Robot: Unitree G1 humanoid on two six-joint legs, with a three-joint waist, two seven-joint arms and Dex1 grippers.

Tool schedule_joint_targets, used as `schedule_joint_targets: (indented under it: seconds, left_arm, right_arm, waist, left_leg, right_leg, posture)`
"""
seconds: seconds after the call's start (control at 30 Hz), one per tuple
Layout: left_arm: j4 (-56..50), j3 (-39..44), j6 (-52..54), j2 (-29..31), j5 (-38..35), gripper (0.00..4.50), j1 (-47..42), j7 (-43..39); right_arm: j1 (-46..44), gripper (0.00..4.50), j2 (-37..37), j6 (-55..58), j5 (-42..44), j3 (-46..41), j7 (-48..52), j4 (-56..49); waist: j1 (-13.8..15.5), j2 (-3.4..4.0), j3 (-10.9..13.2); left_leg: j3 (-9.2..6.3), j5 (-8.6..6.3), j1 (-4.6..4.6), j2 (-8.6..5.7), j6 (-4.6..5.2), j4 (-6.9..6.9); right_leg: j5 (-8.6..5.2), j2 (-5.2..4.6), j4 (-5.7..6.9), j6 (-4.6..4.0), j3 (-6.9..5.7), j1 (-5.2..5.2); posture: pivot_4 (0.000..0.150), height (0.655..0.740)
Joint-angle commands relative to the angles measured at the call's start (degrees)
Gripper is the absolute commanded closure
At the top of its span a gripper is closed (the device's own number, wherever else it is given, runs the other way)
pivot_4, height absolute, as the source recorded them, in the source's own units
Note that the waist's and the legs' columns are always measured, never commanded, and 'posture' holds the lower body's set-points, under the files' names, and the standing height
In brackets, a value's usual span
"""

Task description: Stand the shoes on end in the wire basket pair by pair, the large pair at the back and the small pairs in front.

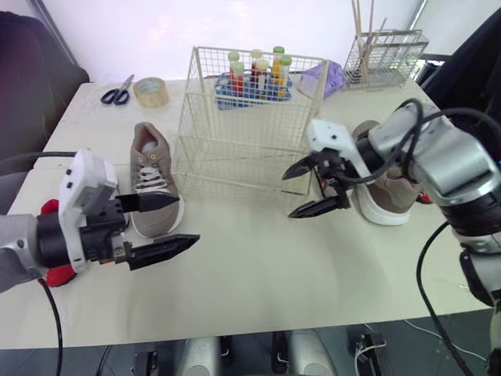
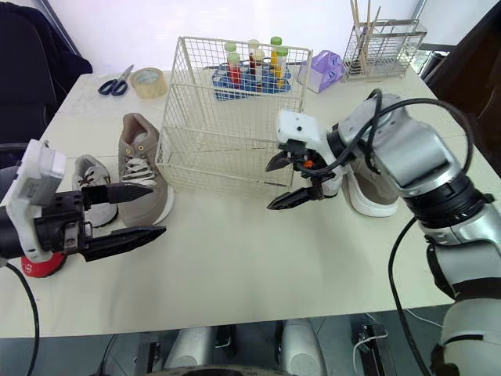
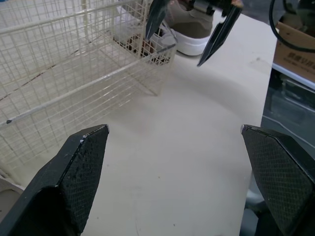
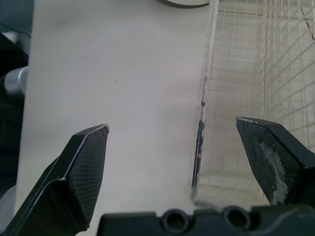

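The cream wire basket [image 1: 243,125] stands mid-table with nothing inside it. A large taupe shoe [image 1: 153,180] lies flat to its left, with a small grey shoe [image 2: 92,178] beside it. A second large taupe shoe [image 1: 387,192] lies to the right of the basket. My left gripper [image 1: 188,219] hovers open over the table in front of the left shoe, holding nothing. My right gripper [image 1: 288,195] is open at the basket's front right corner, just left of the right shoe, and is empty. The right wrist view shows the basket's corner [image 4: 202,118] between its fingers.
Scissors [image 1: 117,94] and a tape roll [image 1: 150,92] lie at the back left. A blue rack of tubes [image 1: 254,82] stands behind the basket. A purple item [image 1: 325,78] and a wire holder with sticks [image 1: 385,59] are at the back right. A red object [image 2: 35,266] sits under my left arm.
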Motion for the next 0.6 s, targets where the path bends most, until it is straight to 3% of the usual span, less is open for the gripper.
schedule_joint_targets:
  seconds: [0.03, 0.13, 0.37, 0.4, 0.6]
  left_arm:
    - [-0.39, 0.78, -1.21, -0.49, 1.23, 0.00, 0.05, 0.21]
    - [-0.70, -0.02, -1.65, -1.21, 2.22, 0.00, 0.04, 0.53]
    - [-1.63, -1.31, -2.07, -2.55, 3.97, 0.00, 0.31, 1.18]
    - [-1.71, -1.74, -2.18, -2.73, 4.38, 0.00, 0.23, 1.23]
    - [-1.85, -2.92, -2.78, -3.18, 5.50, 0.00, 0.05, 1.47]
  right_arm:
    - [-0.63, 0.03, 2.02, -1.62, -4.23, 2.06, -1.41, 1.15]
    - [-0.94, 0.81, 5.82, -0.84, -7.06, 3.83, -4.25, 3.25]
    - [-0.99, 4.27, 6.87, -0.32, -10.88, 5.09, -4.42, 2.51]
    - [-1.00, 4.44, 6.85, -0.73, -11.63, 5.01, -4.57, 2.54]
    - [-0.80, 4.44, 5.02, -4.83, -15.40, 4.21, -4.37, 3.96]
  waist:
    - [0.01, -0.02, -0.01]
    - [-0.05, -0.02, -0.01]
    - [-0.22, -0.18, -0.11]
    - [-0.25, -0.19, -0.11]
    - [-0.19, -0.19, -0.12]
  left_leg:
    - [0.00, 0.00, 0.01, 0.00, 0.00, 0.00]
    - [0.01, 0.00, 0.01, 0.00, 0.00, 0.03]
    - [0.03, 0.01, 0.07, 0.02, -0.02, 0.08]
    - [0.03, 0.01, 0.07, 0.02, -0.03, 0.08]
    - [0.04, 0.02, 0.07, 0.04, -0.04, 0.05]
  right_leg:
    - [0.00, 0.01, 0.01, 0.00, 0.00, 0.01]
    - [0.00, 0.01, 0.02, 0.00, 0.00, 0.00]
    - [0.00, 0.01, 0.21, -0.02, 0.04, -0.02]
    - [-0.01, 0.01, 0.21, -0.02, 0.04, -0.02]
    - [0.00, 0.03, 0.23, -0.03, 0.06, -0.06]
  posture:
    - [0.150, 0.7400]
    - [0.150, 0.7400]
    - [0.150, 0.7400]
    - [0.150, 0.7400]
    - [0.150, 0.7400]
